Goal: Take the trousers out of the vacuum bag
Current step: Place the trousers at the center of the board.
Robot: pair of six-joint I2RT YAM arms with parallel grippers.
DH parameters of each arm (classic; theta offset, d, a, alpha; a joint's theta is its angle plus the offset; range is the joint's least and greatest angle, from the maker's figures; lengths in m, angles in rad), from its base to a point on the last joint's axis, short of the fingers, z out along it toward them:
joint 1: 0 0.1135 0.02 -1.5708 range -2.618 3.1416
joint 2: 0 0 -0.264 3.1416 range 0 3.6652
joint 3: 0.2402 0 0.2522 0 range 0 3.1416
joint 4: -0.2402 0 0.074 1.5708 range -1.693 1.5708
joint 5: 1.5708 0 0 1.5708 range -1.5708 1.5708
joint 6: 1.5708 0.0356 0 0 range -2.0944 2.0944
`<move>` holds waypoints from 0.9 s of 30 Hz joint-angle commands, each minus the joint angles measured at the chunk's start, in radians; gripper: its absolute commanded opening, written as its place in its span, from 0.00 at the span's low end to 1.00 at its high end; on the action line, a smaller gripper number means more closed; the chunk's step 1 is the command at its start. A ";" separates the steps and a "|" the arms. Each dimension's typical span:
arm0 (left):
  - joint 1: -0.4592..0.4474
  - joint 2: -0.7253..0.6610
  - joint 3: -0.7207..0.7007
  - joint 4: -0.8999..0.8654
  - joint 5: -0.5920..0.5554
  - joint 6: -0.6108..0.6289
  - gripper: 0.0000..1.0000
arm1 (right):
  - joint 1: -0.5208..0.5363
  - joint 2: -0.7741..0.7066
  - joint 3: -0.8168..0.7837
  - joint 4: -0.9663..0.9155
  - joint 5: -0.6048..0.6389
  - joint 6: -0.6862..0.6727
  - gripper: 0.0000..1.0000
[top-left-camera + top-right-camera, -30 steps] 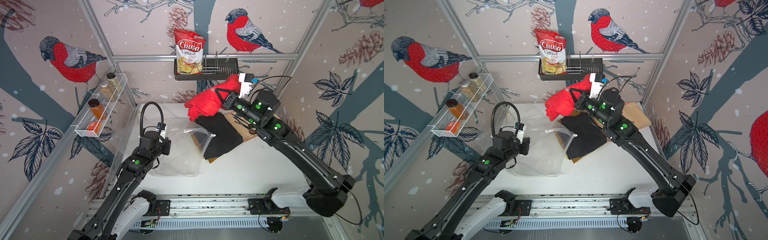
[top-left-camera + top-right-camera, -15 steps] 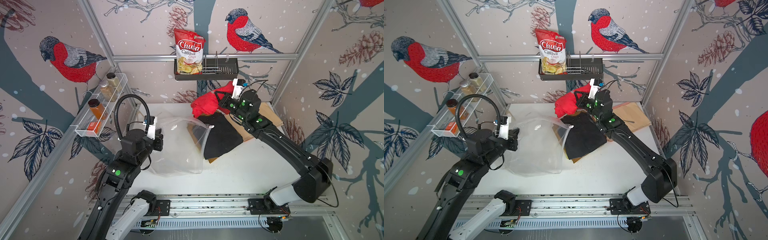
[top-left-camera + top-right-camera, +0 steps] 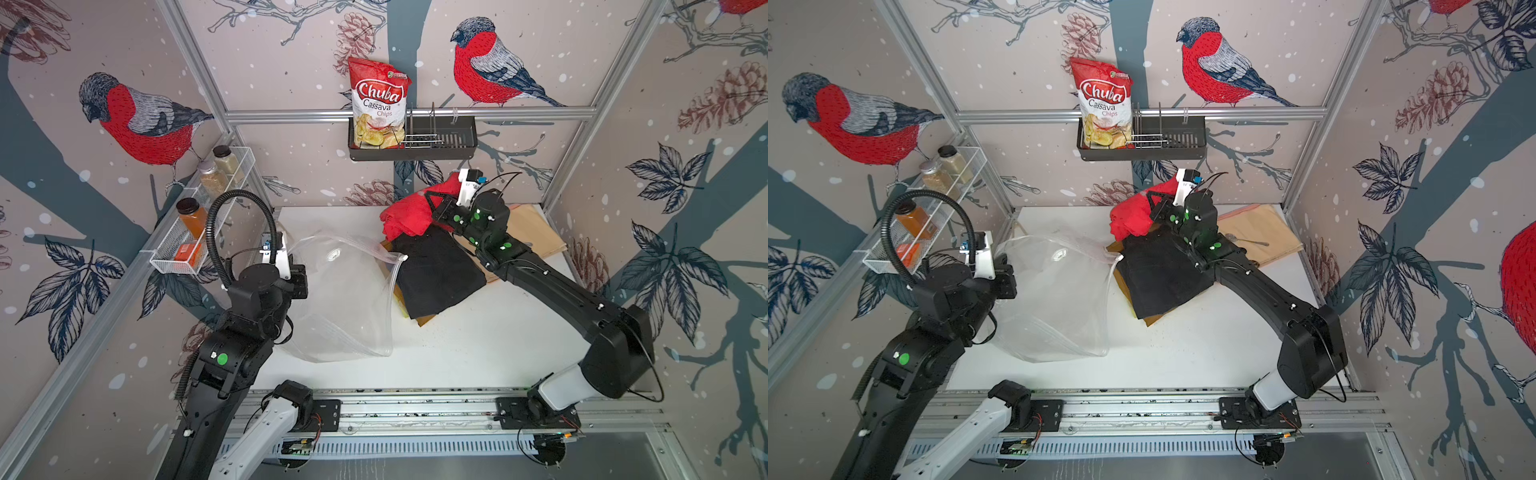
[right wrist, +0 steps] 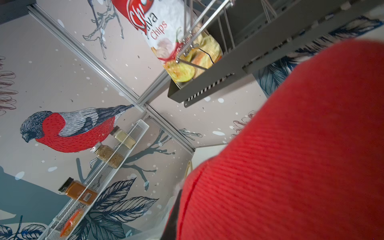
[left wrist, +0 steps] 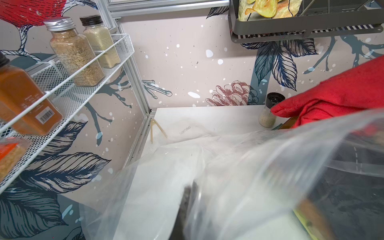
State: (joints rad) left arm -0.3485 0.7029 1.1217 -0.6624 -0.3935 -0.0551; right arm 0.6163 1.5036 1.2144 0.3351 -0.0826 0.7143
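Holding the red trousers [image 3: 405,218] bunched between its tips, the right gripper [image 3: 433,204] should clear the dark trousers [image 3: 436,274] beneath it — no dragging. The left gripper [image 3: 298,283], clamped on the vacuum bag [image 3: 345,299] edge, steadies it.

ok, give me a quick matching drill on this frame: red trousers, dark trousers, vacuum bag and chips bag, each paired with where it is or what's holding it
Things
1. red trousers
2. dark trousers
3. vacuum bag
4. chips bag

Places or states
A. standing in the black wall basket
B. pinched at one edge by the left gripper
C. bunched in the right gripper
D. lying flat outside the bag, beside its open mouth

Pairs: 1-C, 2-D, 3-B, 4-A
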 commanded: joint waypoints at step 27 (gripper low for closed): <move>0.002 0.067 -0.026 0.081 0.075 0.000 0.00 | 0.253 -0.392 -0.426 -0.043 0.471 0.435 0.00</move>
State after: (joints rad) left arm -0.3485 0.7639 1.0988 -0.6327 -0.3393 -0.0525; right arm 0.8642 1.1236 0.7712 0.3042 0.3679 1.0981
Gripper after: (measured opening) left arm 0.056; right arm 0.134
